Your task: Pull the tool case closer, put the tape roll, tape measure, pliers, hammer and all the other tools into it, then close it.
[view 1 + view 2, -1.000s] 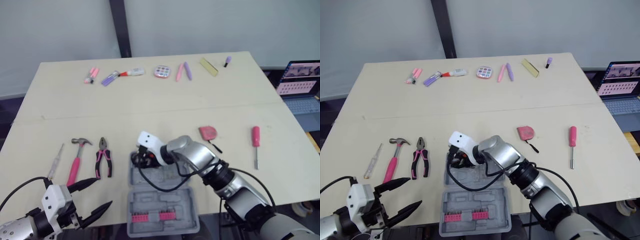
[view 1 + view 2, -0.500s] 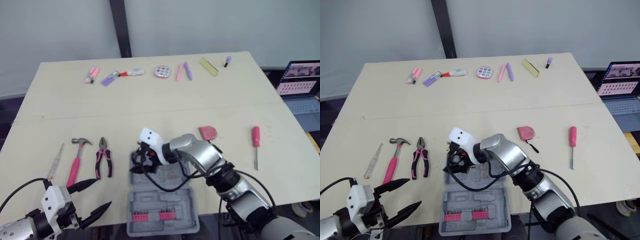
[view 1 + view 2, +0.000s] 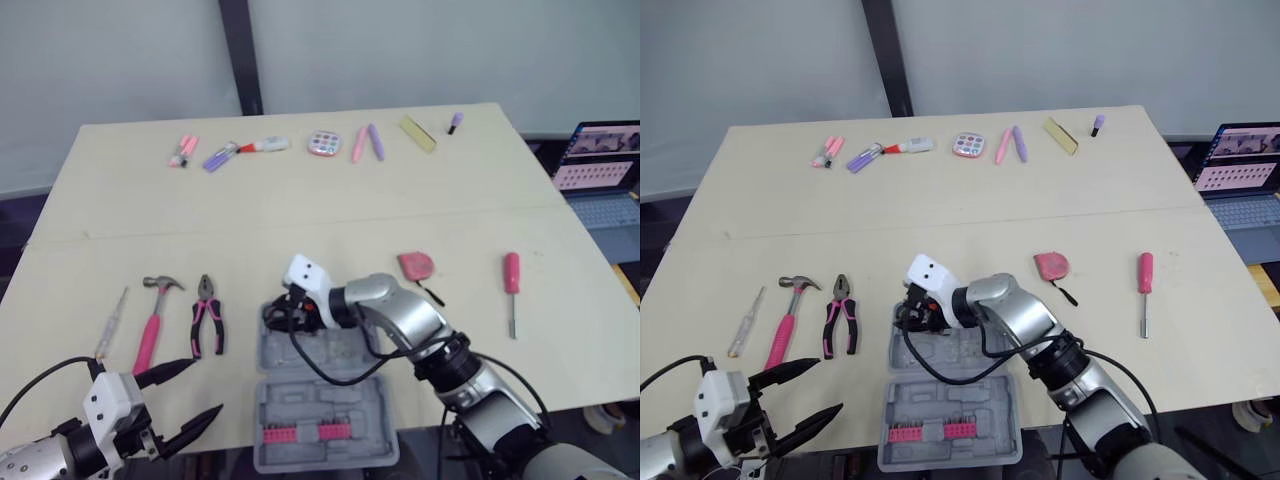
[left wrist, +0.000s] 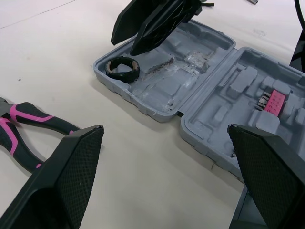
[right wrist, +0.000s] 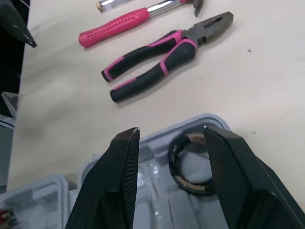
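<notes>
The grey tool case (image 3: 322,398) lies open near the table's front edge, with pink bits in its near half. A dark tape roll (image 4: 122,69) lies in the far half's left corner. My right gripper (image 5: 171,132) hangs open just above the roll, not touching it. To the left of the case lie the pink-handled pliers (image 3: 207,318), the hammer (image 3: 153,322) and a thin screwdriver (image 3: 110,322). To its right are the pink tape measure (image 3: 416,265) and a pink screwdriver (image 3: 512,285). My left gripper (image 3: 208,386) stands open at the front left, holding nothing.
A row of pens, markers and small stationery (image 3: 325,143) lines the table's far edge. A laptop (image 3: 603,170) sits beyond the right edge. Bare tabletop (image 3: 300,215) stretches between the tools and the far row.
My right gripper has risen a little over the case's far left corner, and the tape roll now lies free below it. The left gripper has stayed put.
</notes>
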Motion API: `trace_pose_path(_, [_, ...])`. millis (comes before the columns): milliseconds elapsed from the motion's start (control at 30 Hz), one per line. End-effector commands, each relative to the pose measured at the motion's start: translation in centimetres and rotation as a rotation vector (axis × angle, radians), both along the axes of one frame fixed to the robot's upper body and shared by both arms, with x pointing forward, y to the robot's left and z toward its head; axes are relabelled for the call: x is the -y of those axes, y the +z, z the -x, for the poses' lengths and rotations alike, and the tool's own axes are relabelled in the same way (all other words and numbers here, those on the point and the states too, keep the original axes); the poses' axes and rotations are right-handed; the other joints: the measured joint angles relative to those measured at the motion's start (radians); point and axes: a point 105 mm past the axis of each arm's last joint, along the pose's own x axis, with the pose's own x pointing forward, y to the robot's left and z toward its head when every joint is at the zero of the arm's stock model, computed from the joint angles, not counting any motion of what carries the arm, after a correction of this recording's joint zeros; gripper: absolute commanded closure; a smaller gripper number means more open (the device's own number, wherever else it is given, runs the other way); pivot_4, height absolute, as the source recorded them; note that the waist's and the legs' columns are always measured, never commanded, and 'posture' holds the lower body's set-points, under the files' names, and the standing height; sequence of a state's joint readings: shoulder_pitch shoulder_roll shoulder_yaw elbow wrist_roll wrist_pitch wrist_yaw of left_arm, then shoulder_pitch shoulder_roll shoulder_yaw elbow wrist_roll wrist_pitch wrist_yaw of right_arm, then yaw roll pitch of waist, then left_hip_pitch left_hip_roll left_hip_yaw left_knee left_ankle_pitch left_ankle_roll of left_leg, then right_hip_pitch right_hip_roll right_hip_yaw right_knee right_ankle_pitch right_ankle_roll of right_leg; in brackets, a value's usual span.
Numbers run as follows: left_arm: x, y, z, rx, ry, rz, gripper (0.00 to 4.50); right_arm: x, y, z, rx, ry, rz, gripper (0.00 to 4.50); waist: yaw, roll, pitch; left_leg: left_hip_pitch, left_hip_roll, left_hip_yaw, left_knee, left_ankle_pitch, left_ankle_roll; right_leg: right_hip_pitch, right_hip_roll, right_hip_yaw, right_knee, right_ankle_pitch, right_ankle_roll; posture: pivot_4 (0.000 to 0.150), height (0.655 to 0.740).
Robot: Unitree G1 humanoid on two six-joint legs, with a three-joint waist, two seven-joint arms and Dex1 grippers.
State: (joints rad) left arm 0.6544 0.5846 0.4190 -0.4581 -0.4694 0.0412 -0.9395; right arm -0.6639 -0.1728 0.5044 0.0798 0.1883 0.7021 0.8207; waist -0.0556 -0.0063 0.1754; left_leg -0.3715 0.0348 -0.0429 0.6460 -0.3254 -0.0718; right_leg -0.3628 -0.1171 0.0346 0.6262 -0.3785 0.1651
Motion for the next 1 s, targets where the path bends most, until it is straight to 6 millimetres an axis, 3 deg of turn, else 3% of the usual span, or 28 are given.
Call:
trace_pose_path(33, [0.2,0.3,-0.1,0.018,-0.013,-0.001,0.00,-0.6,0.6,-0.3,0.041,-0.009,-0.049,2.23,0.000,0.000,0.000,0.000,0.000,0.000,0.000,0.000,0.000,0.000,0.000,0.000,0.000,0.000,0.000,0.150,0.7400])
trace_pose_path(433, [0.8,0.5,-0.3,0.019,-0.017,0.000,0.00,-0.7,-1.4,-0.8,0.058,-0.040,-0.011,2.23,-0.001,0.000,0.000,0.000,0.000,0.000,0.000,0.000,0.000,0.000,0.000,0.000,0.000,0.000,0.000,0.150,0.7400])
trace_pose_path(1000, [1.1,0.7,-0.2,0.018,-0.013,0.001,0.00,-0.4,-2.5,-0.7,0.159,-0.038,0.065,2.23,0.000,0.000,0.000,0.001,0.000,0.000,0.000,0.000,0.000,0.000,0.000,0.000,0.000,0.000,0.000,0.150,0.7400])
